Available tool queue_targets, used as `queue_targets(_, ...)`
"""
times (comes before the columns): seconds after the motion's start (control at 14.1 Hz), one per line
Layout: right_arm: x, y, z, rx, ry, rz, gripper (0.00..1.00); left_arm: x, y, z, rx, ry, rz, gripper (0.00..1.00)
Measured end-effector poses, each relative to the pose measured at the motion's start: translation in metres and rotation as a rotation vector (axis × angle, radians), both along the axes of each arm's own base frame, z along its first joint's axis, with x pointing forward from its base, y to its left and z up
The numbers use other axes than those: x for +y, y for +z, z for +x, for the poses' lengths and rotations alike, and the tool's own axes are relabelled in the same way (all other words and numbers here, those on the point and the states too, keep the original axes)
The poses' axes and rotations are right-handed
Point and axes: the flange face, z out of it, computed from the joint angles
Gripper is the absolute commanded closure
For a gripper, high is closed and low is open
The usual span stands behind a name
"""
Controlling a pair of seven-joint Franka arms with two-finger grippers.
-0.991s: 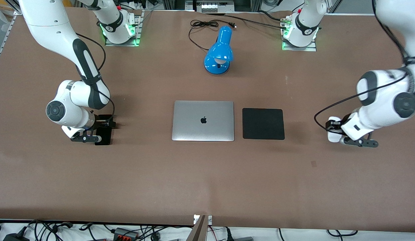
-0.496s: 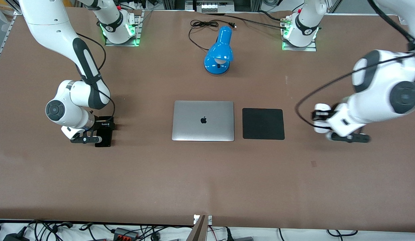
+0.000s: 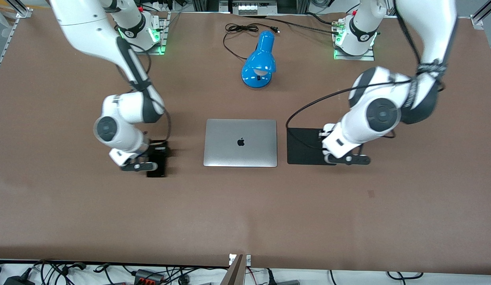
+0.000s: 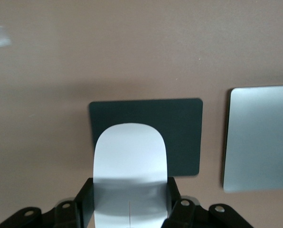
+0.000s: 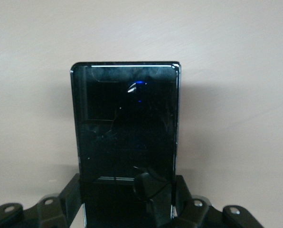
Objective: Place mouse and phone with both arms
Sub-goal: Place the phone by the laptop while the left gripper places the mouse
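Note:
My left gripper (image 3: 327,143) is shut on the white mouse (image 4: 129,166), one finger on each side, and holds it over the black mouse pad (image 3: 302,146), at the pad's edge toward the left arm's end. The left wrist view shows the pad (image 4: 179,128) under the mouse. My right gripper (image 3: 154,153) is shut on the black phone (image 3: 157,165) and holds it just above the brown table, beside the laptop toward the right arm's end. In the right wrist view the phone (image 5: 127,123) sticks out from between the fingers and casts a shadow on the table.
A closed silver laptop (image 3: 240,142) lies mid-table between the phone and the mouse pad. A blue desk lamp (image 3: 259,61) lies farther from the front camera than the laptop, with its black cord (image 3: 239,29) coiled near the arm bases.
The left arm has carried the mouse from the left arm's end of the table to over the mouse pad. The right arm has carried the phone toward the laptop.

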Motion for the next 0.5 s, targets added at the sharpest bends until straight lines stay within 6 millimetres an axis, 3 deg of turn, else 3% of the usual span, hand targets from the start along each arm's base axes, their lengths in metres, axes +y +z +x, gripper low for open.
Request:
queue_targets(0.21,0.042,-0.008,-0.009,0.003,-0.002,-0.007,0.82,0.000,-0.068,-0.021,-0.063,0.016,-0.031,0.66)
queue_targets(0.5,0.053,-0.015,-0.013,0.011,-0.013,-0.015,0.82,0.004,-0.125,-0.049,-0.130,0.025,-0.067,0.65)
